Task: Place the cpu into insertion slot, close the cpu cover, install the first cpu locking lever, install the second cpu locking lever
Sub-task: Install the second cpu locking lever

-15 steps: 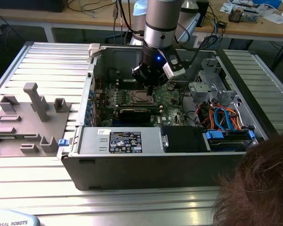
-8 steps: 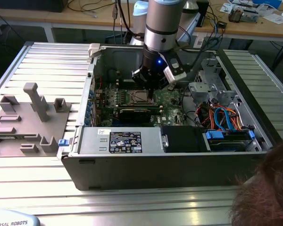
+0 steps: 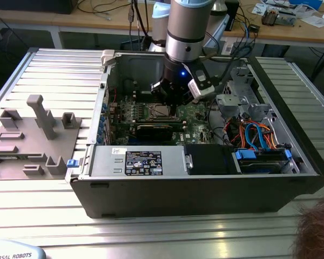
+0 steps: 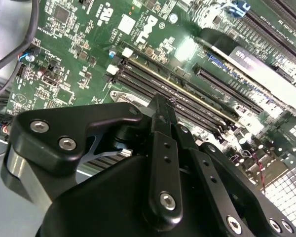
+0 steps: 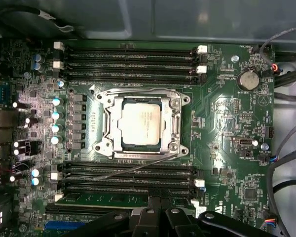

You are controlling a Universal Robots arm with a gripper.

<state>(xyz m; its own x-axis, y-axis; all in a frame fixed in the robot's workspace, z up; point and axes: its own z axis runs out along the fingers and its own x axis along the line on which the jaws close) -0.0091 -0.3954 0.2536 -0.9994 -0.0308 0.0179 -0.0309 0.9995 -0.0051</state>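
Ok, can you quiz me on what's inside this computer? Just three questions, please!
1. True or false: the cpu sits in the insertion slot.
2. What frames the cpu's edges? A) the cpu cover B) a blue cable C) a sticker
3. What colour is the circuit board around the slot?

Key: 1 true; 2 A; 3 green.

Arm (image 3: pixel 186 32) hides insertion slot's (image 3: pixel 161 111) far edge.
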